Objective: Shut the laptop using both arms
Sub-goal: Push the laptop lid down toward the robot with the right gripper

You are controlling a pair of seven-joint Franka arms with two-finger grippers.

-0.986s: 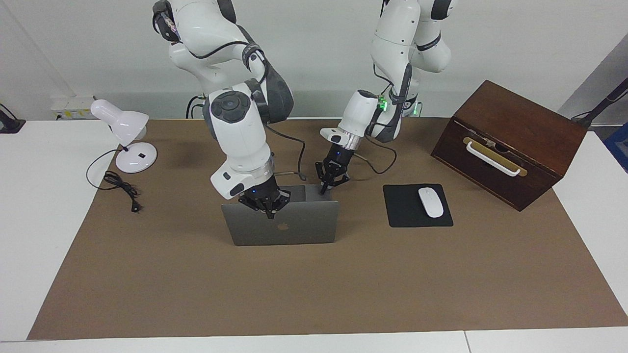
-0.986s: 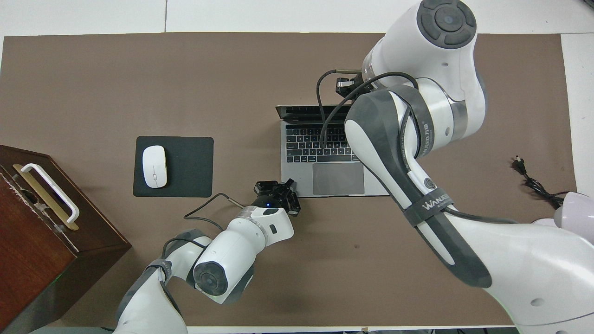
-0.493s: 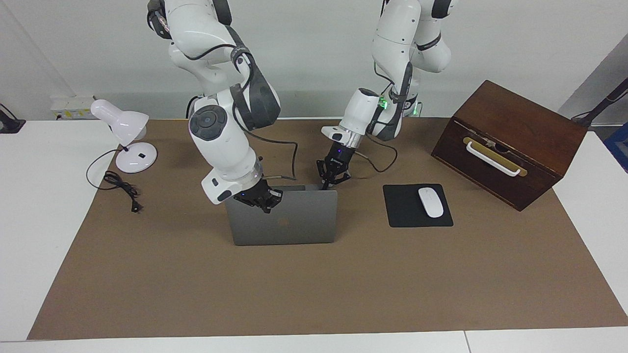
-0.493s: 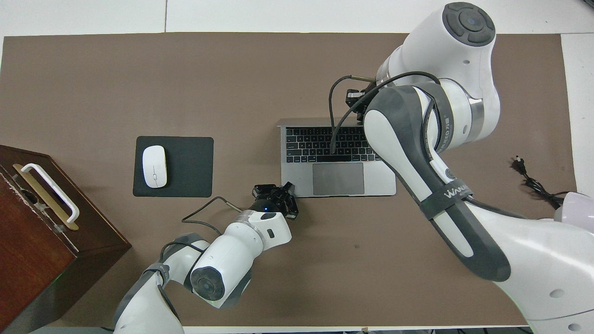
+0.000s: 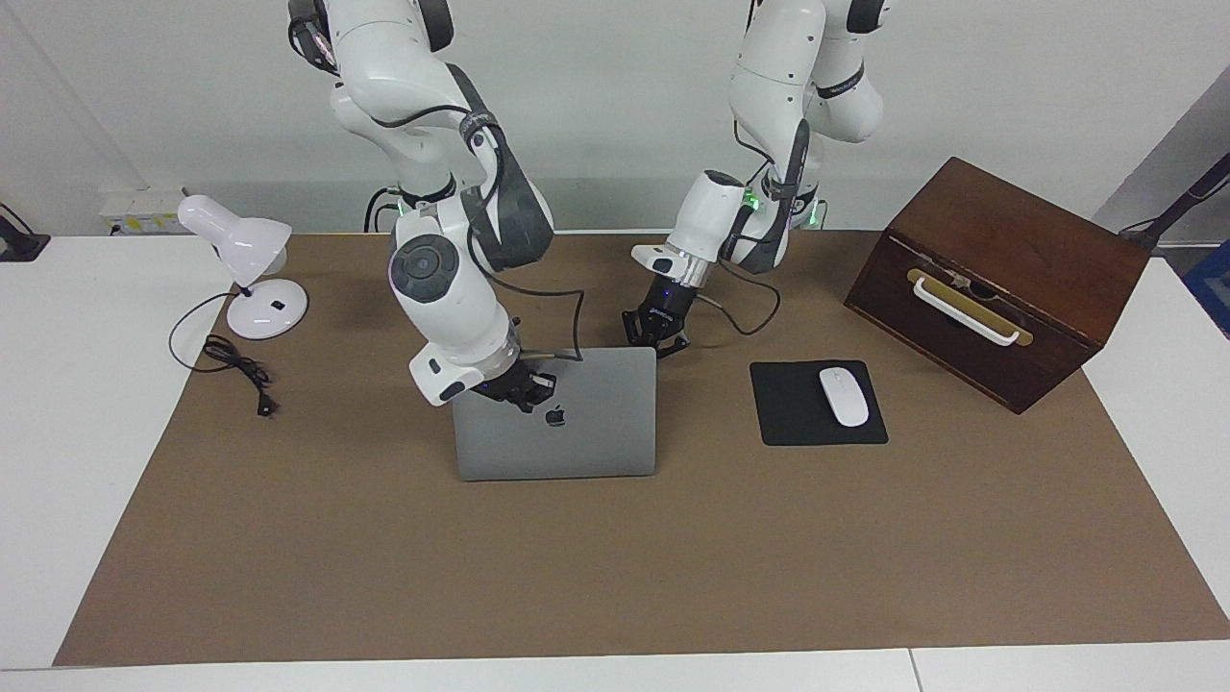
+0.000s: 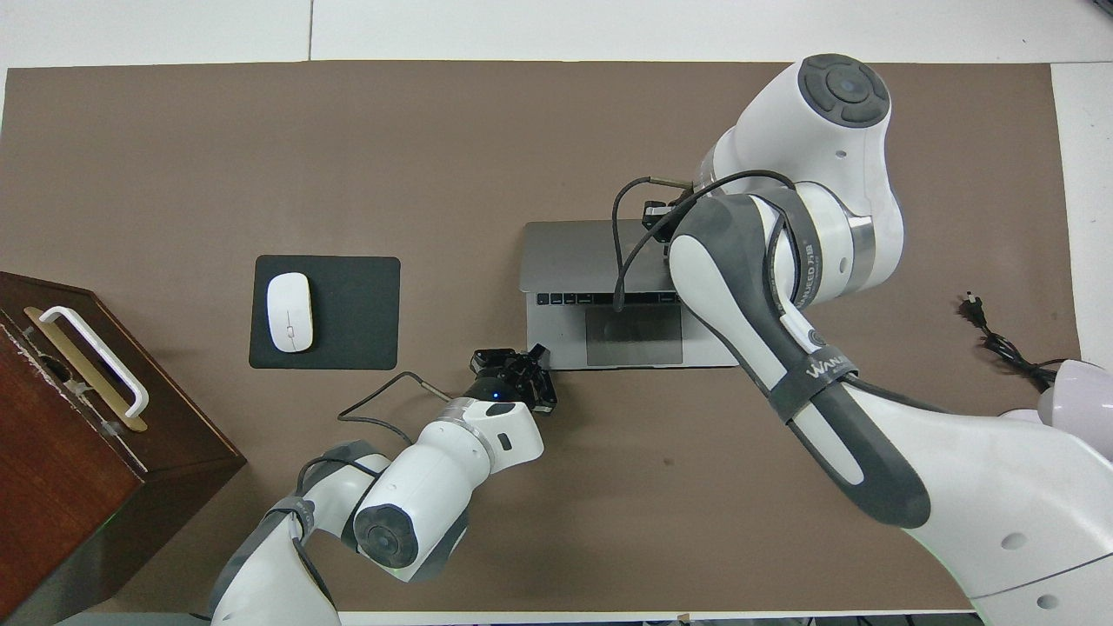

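About half open, the laptop [image 5: 577,432] sits mid-table on the brown mat [image 5: 615,577], its long axis running from one arm's end of the table to the other. The hinge edge lies on the side farther from the robots and the opening edge faces them. It is a thin silver-grey slab with a dark apple logo in the middle of the lid.

Seen from across the table, only the lid shows, sloping up steeply, so the machine looks about half open. From overhead, a strip of keyboard and the whole trackpad [image 6: 633,324] still show under the lid's edge, so a gap remains between lid and base.

The right gripper [image 5: 524,392] rests on the lid beside the logo, fingertips together; overhead it is mostly hidden by its own arm. The left gripper [image 5: 655,338] stands at the laptop's corner nearest the robots, toward the left arm's end, fingertips also together; whether it touches the base I cannot tell.

Toward the left arm's end lie a black mouse pad [image 5: 798,423] with a white mouse [image 5: 844,396] on it, then a tilted wooden box [image 5: 999,279]. Toward the right arm's end stands a white desk lamp [image 5: 245,259] with its coiled cord [image 5: 235,365].
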